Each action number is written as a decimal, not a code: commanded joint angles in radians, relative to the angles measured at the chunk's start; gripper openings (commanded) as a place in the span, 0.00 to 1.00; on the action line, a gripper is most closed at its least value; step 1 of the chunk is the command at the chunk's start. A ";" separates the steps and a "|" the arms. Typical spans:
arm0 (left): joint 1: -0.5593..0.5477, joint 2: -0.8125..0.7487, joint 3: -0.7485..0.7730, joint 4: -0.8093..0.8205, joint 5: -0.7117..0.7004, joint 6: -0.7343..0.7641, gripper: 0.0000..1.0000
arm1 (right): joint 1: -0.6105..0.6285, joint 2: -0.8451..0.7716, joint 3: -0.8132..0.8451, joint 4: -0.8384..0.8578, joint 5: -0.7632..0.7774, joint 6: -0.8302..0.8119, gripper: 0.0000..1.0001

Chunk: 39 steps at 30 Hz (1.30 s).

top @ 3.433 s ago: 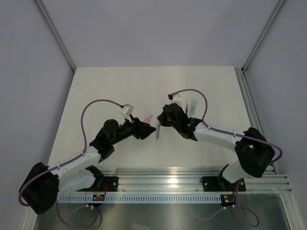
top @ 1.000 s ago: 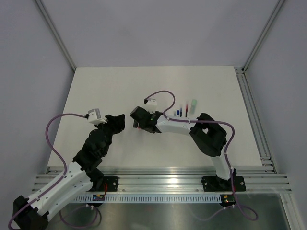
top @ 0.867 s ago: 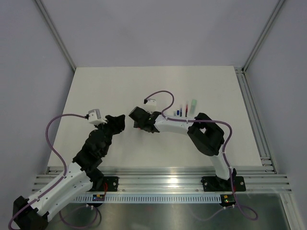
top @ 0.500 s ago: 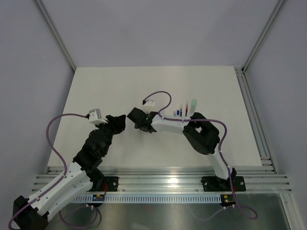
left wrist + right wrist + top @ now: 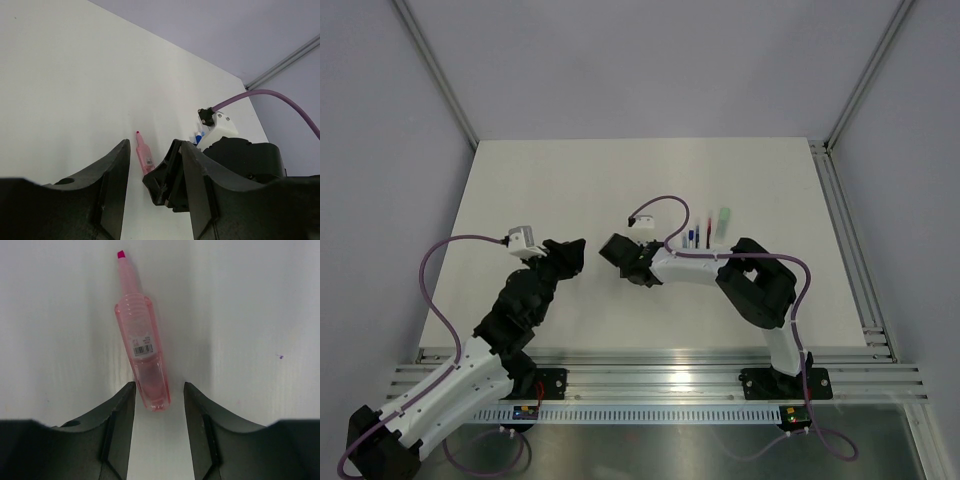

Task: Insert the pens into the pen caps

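The only writing is on the pink tube (image 5: 137, 320). It carries a small white label (image 5: 142, 346) with a barcode and some tiny print, and this print is too small to read. The tube is pale and see-through, with a narrow neck and a darker pink tip, and it lies flat on the white counter (image 5: 520, 190). In the right wrist view its tip points to the top of the frame and its blunt end lies between the two fingers of the right hand (image 5: 159, 386). This hand is spread. A strip of counter shows between the tube and the finger on the right side of the frame, so the tube is not pinched. The left hand (image 5: 156, 147) is spread too, with nothing between its fingers, and the tube shows through its gap. Right of centre in the top view lie four thin sticks side by side: a red stick (image 5: 708, 226), two dark blue sticks (image 5: 696, 237) and a light blue stick (image 5: 688, 238). Just to the right of them is one mint green tube (image 5: 724, 217), which makes two tubes in all. The walls (image 5: 640, 60) are pale grey, metal posts (image 5: 435, 70) stand in the corners, and a metal rail (image 5: 660, 378) runs along the bottom edge of the counter.
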 commanded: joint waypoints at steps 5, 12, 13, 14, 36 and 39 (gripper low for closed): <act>0.000 0.026 -0.006 0.076 0.023 0.001 0.47 | 0.009 -0.023 -0.065 0.031 0.004 -0.105 0.50; 0.000 0.043 0.000 0.082 0.046 -0.005 0.46 | 0.008 -0.007 -0.079 0.085 -0.021 -0.166 0.47; 0.000 0.041 0.000 0.082 0.046 -0.005 0.46 | 0.008 -0.007 -0.080 0.092 -0.024 -0.177 0.46; -0.002 0.041 0.000 0.082 0.048 -0.005 0.46 | 0.008 -0.006 -0.082 0.102 -0.029 -0.180 0.43; 0.000 0.286 0.074 0.268 0.492 0.050 0.48 | 0.006 -0.561 -0.258 -0.073 -0.305 -0.303 0.10; 0.000 0.322 0.071 0.319 0.558 0.042 0.52 | 0.006 -0.622 -0.309 -0.055 -0.343 -0.293 0.09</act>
